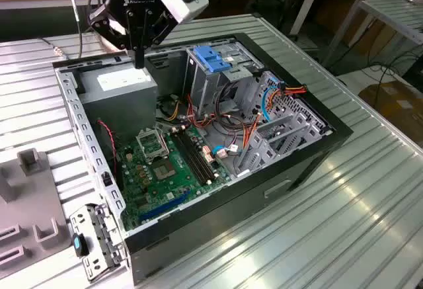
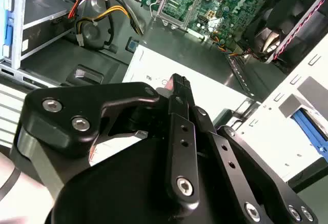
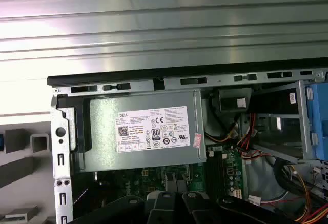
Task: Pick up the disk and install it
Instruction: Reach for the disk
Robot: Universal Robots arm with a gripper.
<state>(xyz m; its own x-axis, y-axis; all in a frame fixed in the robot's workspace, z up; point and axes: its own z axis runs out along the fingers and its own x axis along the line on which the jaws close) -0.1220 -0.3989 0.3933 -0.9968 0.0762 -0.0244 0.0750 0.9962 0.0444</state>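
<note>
The disk is out of view. My gripper (image 1: pixel 139 59) hangs over the back of the open computer case (image 1: pixel 316 149), just above the grey power-supply box (image 1: pixel 122 85) with its white sticker (image 3: pixel 152 128). In the second wrist view the black fingers (image 2: pixel 178 86) are pressed together with nothing between them, so the gripper (image 2: pixel 177 80) is shut and empty. A flat blue plastic latch plate (image 1: pixel 209 58) without a label sits on top of the metal drive cage (image 1: pixel 225 81), to the exterior view's right of the gripper.
The green motherboard (image 1: pixel 162 170) lies on the case floor, with red, orange and yellow cables (image 1: pixel 228 120) beside the cage. Grey fixture blocks (image 1: pixel 30 163) stand on the ribbed metal table (image 1: pixel 344 223) at the exterior view's left. A metal bracket (image 1: pixel 92 239) lies by the case's near corner.
</note>
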